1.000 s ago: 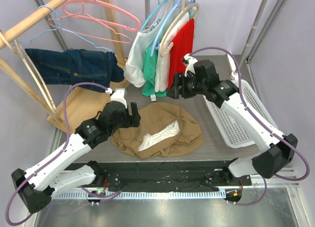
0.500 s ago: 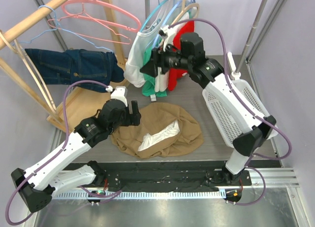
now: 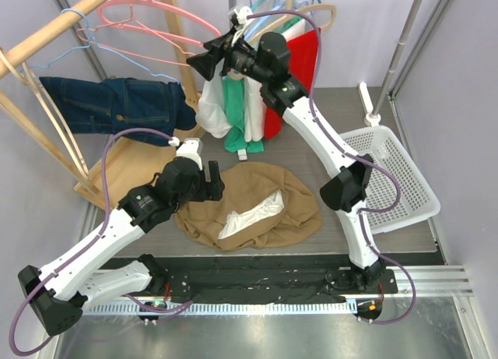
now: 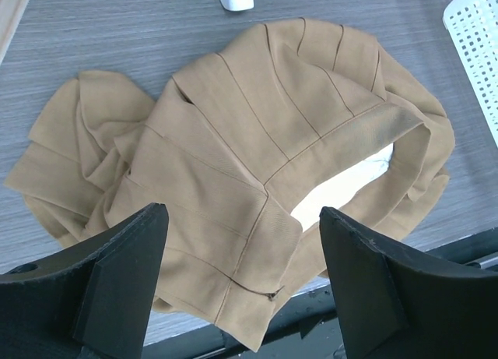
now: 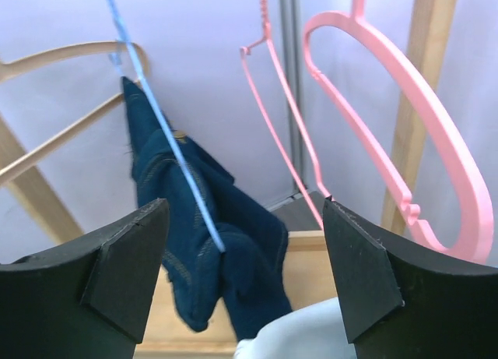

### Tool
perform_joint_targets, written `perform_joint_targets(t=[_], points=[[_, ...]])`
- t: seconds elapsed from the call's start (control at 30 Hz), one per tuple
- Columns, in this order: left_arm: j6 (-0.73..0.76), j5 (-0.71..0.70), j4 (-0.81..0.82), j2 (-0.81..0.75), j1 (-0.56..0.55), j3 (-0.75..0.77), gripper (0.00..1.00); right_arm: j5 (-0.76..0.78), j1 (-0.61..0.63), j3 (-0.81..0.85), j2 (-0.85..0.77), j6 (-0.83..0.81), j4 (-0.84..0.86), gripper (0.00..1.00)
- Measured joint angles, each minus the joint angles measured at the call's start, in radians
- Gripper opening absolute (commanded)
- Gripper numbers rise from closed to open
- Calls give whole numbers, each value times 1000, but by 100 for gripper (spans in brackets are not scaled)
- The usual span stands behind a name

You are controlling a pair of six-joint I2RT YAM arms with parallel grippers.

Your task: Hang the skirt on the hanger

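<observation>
The tan skirt (image 4: pixel 233 141) lies crumpled on the table (image 4: pixel 117 24) under the wide, empty left gripper (image 4: pixel 241 289), so the right gripper (image 5: pixel 245 281), also wide and empty near the pink hanger (image 5: pixel 463 230), should probably straddle one arm of it squarely before closing.

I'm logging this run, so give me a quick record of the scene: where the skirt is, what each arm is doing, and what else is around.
skirt: tan, crumpled on the table, white lining showing, on no hanger
left gripper: over the skirt's left part, fingers apart, empty
right gripper: up high, facing the pink hanger, fingers apart, empty
jeans: draped on the wooden rack
basket: white, at the table's right
task state: skirt not yet picked up
</observation>
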Motion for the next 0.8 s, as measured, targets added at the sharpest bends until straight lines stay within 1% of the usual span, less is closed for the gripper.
perform_joint_targets(t=[0.1, 0.23, 0.47, 0.63, 0.8], points=[[0, 12, -11, 5, 1, 10, 80, 52, 5, 5, 42, -11, 45, 85], [5, 27, -25, 29, 1, 78, 80, 74, 8, -56, 23, -12, 66, 85], [47, 6, -42, 149, 1, 296, 81, 71, 13, -329, -201, -14, 69, 86], [56, -66, -71, 269, 1, 459, 83, 110, 14, -398, -383, -21, 42, 86], [53, -137, -85, 422, 20, 682, 83, 213, 14, -470, -598, -32, -5, 86]])
